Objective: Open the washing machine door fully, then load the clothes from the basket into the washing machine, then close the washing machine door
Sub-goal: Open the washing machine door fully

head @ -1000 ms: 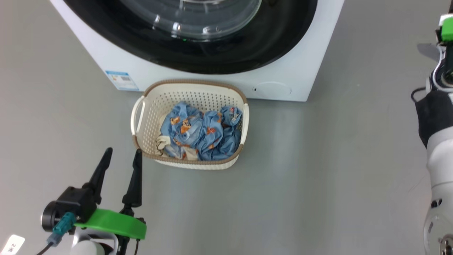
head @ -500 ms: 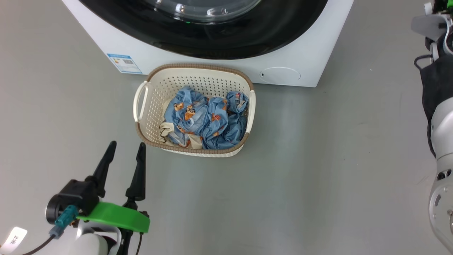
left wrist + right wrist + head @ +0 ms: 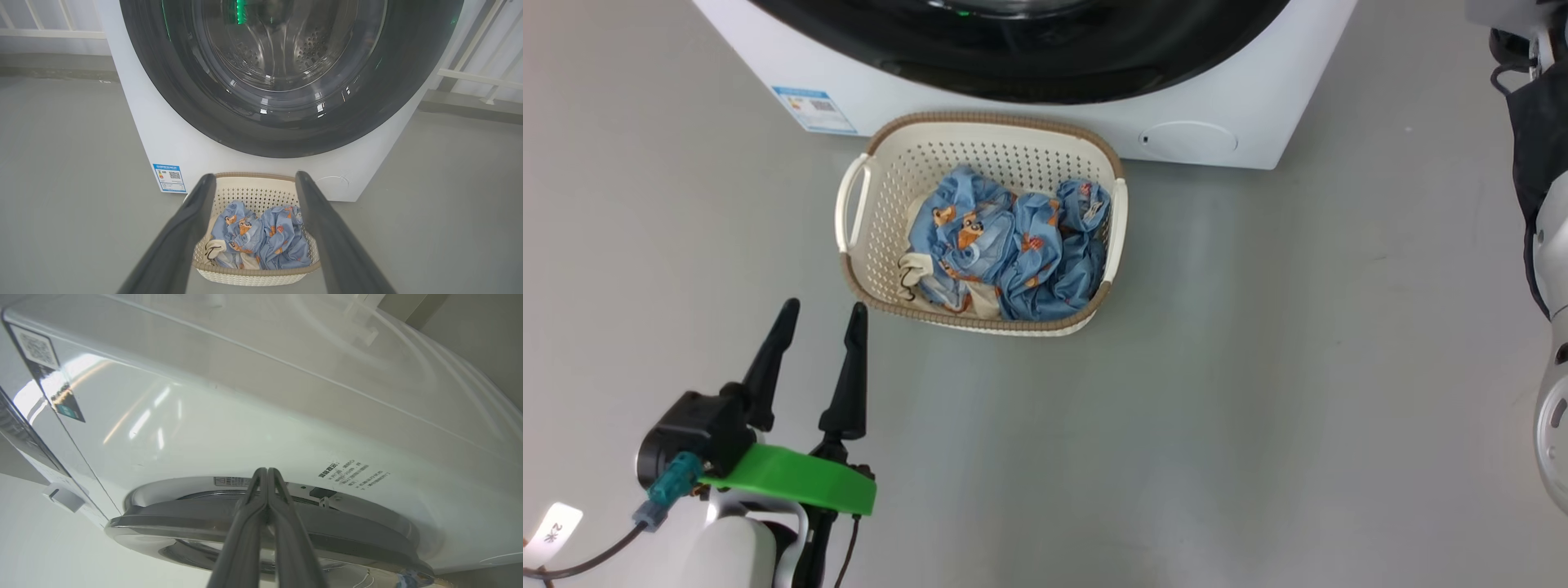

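The washing machine (image 3: 1217, 82) stands at the top of the head view, and its door (image 3: 1094, 57) shows as a black rim. Right in front of it on the floor sits the basket (image 3: 980, 322), with the blue and cream clothes (image 3: 1013, 253) inside. My left gripper (image 3: 822, 310) hovers open and empty at the lower left, short of the basket. In the left wrist view its fingers frame the basket (image 3: 253, 277) and clothes (image 3: 261, 241) below the door (image 3: 163, 102). My right gripper (image 3: 266, 470) is shut and empty, its tips at the door's (image 3: 347, 535) rim edge against the white front (image 3: 245, 416).
Grey floor (image 3: 1258, 367) spreads to the right of the basket and in front of it. A blue label (image 3: 814, 109) marks the machine's lower left corner. My right arm's pale forearm (image 3: 1553, 245) runs along the right edge. White railings (image 3: 470, 73) stand behind the machine.
The head camera has tilted, so machine and basket sit higher in the picture. The left gripper stays open in about the same place. The right arm shows less at the right edge.
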Available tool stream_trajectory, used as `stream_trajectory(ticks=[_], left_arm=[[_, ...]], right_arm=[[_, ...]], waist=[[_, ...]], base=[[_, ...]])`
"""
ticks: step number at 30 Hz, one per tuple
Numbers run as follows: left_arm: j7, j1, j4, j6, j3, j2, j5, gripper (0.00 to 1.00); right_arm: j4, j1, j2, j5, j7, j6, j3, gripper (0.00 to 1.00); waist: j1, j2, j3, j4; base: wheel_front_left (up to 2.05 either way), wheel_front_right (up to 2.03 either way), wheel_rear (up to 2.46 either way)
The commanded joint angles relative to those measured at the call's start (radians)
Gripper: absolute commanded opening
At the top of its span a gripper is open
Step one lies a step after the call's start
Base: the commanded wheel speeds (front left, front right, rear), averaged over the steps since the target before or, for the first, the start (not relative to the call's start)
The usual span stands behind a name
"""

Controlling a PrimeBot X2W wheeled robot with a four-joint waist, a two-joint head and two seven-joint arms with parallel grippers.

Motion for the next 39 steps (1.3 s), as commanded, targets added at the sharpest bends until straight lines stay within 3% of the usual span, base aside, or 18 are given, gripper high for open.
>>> stream_trajectory(ticks=[1, 13, 39], left_arm=[[-0.006, -0.018, -0.025, -0.002, 0.028, 0.019, -0.009, 1.00], [-0.006, -0.035, -0.027, -0.002, 0.011, 0.019, -0.022, 1.00], [-0.006, -0.068, -0.039, -0.002, -0.021, 0.019, -0.051, 1.00]], right_arm=[[-0.012, -0.041, 0.024, 0.016, 0.025, 0.003, -0.002, 0.00], [0.037, -0.114, 0.034, 0.037, 0.112, 0.003, -0.033, 0.00], [0.125, -0.220, 0.037, -0.041, 0.113, 0.003, -0.025, 0.00]], waist=[[0.0000, -0.0001, 0.015, 0.011], [0.0000, -0.0001, 0.067, 0.037], [0.0000, -0.0001, 0.120, 0.070]], base=[[0.00, 0.00, 0.00], [0.00, 0.00, 0.00], [0.00, 0.00, 0.00]])
